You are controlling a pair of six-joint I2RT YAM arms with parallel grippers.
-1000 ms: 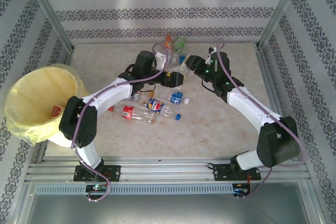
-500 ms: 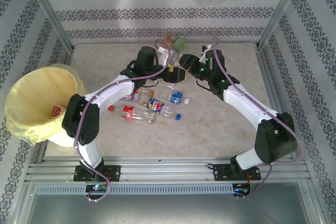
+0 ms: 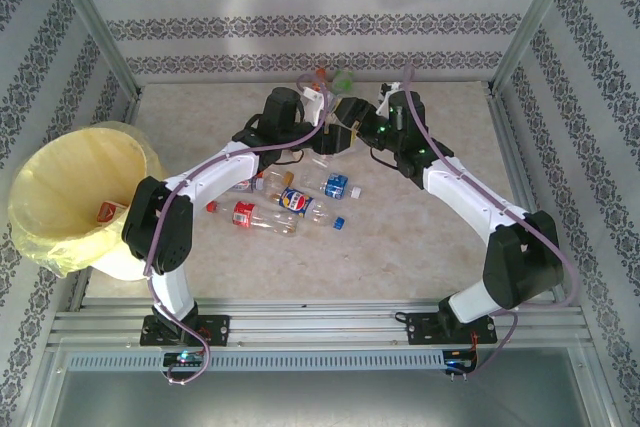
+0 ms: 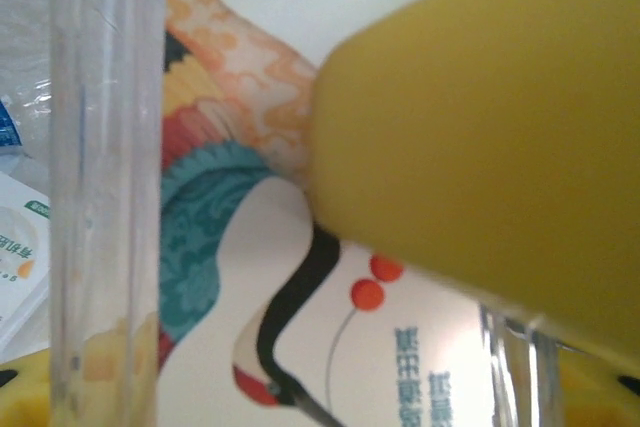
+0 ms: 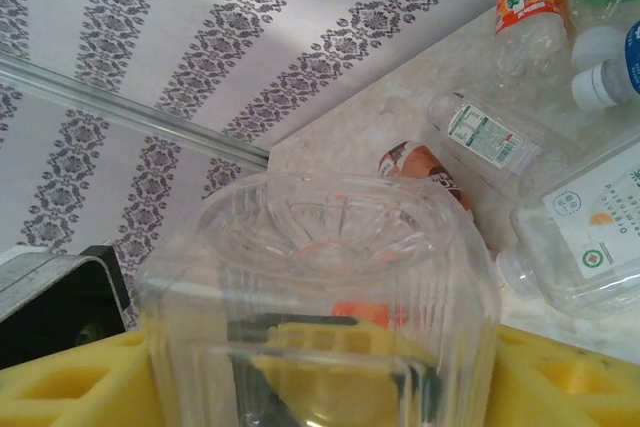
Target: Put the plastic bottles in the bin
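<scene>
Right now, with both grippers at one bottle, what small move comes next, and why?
Probably open the right gripper and back it away. The left gripper presses its pad on the label of the clear bottle, while its base sits between the right pads; the left arm could carry it to the bin.

Before me lies a beige, marble-patterned table (image 3: 430,237), boxed in on three sides by walls (image 3: 320,7) papered in grey damask stripes. Aluminium posts (image 3: 98,32) rise at the far corners, and a slotted aluminium rail (image 3: 320,332) runs along the near edge.
</scene>
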